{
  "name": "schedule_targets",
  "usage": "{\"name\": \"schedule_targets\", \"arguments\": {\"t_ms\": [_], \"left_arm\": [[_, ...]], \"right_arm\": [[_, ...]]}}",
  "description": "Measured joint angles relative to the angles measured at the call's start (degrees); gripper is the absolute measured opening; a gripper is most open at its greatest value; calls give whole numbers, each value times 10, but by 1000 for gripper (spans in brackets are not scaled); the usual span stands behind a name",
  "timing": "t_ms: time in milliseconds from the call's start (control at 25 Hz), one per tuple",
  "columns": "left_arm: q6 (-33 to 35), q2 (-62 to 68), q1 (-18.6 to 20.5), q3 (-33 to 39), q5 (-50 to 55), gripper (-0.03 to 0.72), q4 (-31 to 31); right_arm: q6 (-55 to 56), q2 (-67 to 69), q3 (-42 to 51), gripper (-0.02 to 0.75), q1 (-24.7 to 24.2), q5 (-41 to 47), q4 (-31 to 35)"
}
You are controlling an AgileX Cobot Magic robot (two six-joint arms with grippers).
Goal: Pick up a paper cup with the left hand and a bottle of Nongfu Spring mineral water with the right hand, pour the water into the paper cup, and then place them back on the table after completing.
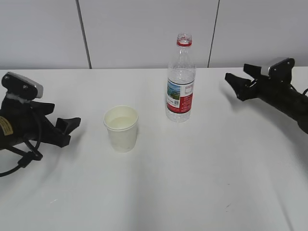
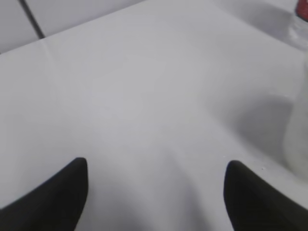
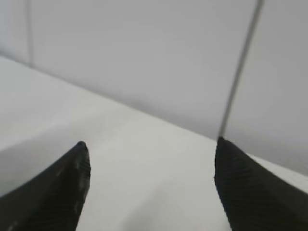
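A white paper cup (image 1: pixel 121 128) stands upright on the white table (image 1: pixel 192 183), left of centre, with clear water (image 1: pixel 121 122) in it. A clear, uncapped Nongfu Spring bottle (image 1: pixel 181 79) with a red and white label stands upright behind and to the right of the cup. Its blurred edge shows at the right of the left wrist view (image 2: pixel 297 130). My left gripper (image 1: pixel 72 126) with the yellow label is open and empty, lying low well left of the cup. My right gripper (image 1: pixel 237 80) is open and empty, well right of the bottle. Both wrist views show spread fingers over bare table.
A grey panelled wall (image 1: pixel 144 29) rises behind the table's far edge. A black cable (image 1: pixel 19 161) loops beside the left arm.
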Motion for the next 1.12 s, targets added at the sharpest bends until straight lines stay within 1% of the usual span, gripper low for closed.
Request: {"name": "schedule_targets", "arguments": {"t_ms": [120, 160, 240, 320, 360, 480, 600, 720, 840, 960, 1120], "left_arm": [[34, -2, 2, 0, -7, 532, -73], [42, -2, 2, 0, -15, 532, -109], [57, -2, 2, 2, -47, 532, -190], [73, -2, 3, -1, -75, 532, -246], [82, -2, 4, -6, -81, 532, -263], [95, -2, 4, -32, -69, 532, -277], [116, -2, 4, -64, -25, 532, -285], [130, -2, 4, -100, 30, 532, -300], [132, -2, 4, -161, 150, 532, -312], [133, -2, 4, -240, 339, 532, -313], [133, -2, 4, -350, 557, 530, -313]], "right_arm": [[-49, 1, 0, 594, -2, 8, 106], [-65, 1, 0, 594, -2, 9, 134], [-90, 3, 0, 594, -2, 9, 176], [-106, 3, 0, 594, -2, 10, 209], [-108, 3, 0, 594, -2, 12, 218], [-113, -6, 0, 594, -2, 59, 231], [-104, -34, -16, 594, -2, 142, 234], [-80, -66, -44, 594, -2, 249, 235], [-48, -94, -78, 594, -2, 384, 234], [-9, -116, -112, 594, -2, 507, 219], [42, -139, -154, 594, -1, 684, 214]]}}
